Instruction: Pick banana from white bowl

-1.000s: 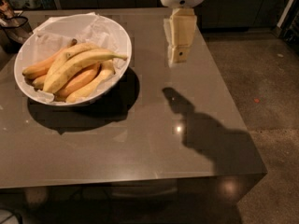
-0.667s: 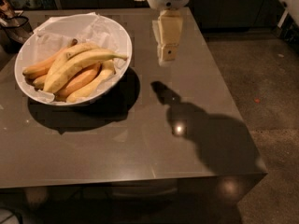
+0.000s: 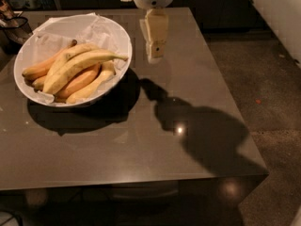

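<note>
The white bowl, wide, shallow and lined with crumpled white paper, stands on the left of the dark table. Several bananas lie in it. The banana, the longest and pale yellow, lies on top of the pile, its thin stem pointing right towards the bowl's rim. Shorter orange-yellow bananas lie beside and under it. My gripper hangs pointing down above the table, just right of the bowl's right rim and apart from it. It holds nothing.
A dark wire holder stands at the table's far left corner behind the bowl. The table's right edge drops to a speckled floor. The arm's shadow falls on the table's right half.
My gripper has moved left across the table towards the bowl's right rim, and its shadow has moved left with it. The bowl and the bananas have not moved.
</note>
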You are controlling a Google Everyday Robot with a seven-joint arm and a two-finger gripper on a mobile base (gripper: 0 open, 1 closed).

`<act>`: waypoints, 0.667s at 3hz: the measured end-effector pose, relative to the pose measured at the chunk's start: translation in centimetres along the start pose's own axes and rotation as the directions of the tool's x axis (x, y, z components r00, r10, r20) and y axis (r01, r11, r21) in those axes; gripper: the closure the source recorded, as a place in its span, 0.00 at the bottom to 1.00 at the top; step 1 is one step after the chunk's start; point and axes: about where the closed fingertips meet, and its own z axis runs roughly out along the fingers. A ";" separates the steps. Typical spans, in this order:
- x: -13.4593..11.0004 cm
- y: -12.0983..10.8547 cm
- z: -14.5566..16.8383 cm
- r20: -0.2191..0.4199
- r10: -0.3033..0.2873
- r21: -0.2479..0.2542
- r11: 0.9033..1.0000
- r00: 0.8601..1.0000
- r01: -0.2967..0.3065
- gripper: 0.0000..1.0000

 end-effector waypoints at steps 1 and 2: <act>-2.4 -0.7 0.5 0.050 -0.048 -0.022 0.999 0.998 0.049 0.00; -5.7 -1.7 1.3 0.101 -0.117 -0.054 0.991 0.988 0.123 0.05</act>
